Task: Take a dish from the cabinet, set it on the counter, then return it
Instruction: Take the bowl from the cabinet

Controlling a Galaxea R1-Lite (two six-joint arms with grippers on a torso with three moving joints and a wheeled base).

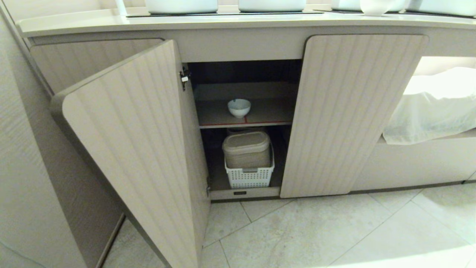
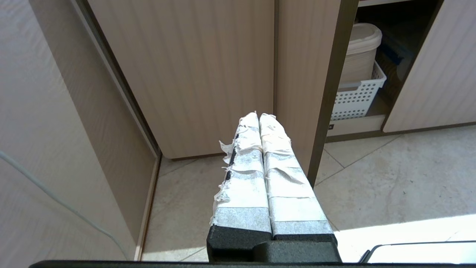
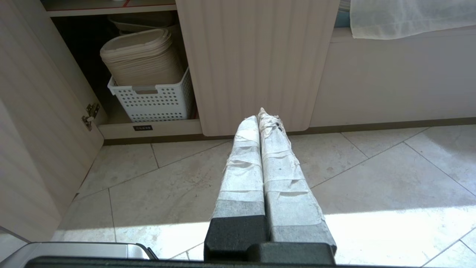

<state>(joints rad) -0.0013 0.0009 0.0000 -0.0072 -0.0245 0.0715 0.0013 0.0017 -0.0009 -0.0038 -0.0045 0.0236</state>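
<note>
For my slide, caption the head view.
Open cabinet: white bowl alone on its shelf, above a basket of containers.

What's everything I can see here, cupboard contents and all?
Bowl: one, white, upright on the cabinet's upper shelf.
Cabinet: one, beige ribbed doors, left door swung open, middle compartment exposed.
Counter: one, cream, above the cabinet, carrying white vessels cut off by the frame.
Basket: one, white perforated, cabinet floor under the shelf.
Containers: several, beige, stacked in the basket.
Cloth: one, white, draped in the open recess at right.
Floor: pale stone tiles.
Left gripper: taped fingers shut, empty, low over the floor facing the open door.
Right gripper: taped fingers shut, empty, low over the floor before the closed door.
</note>
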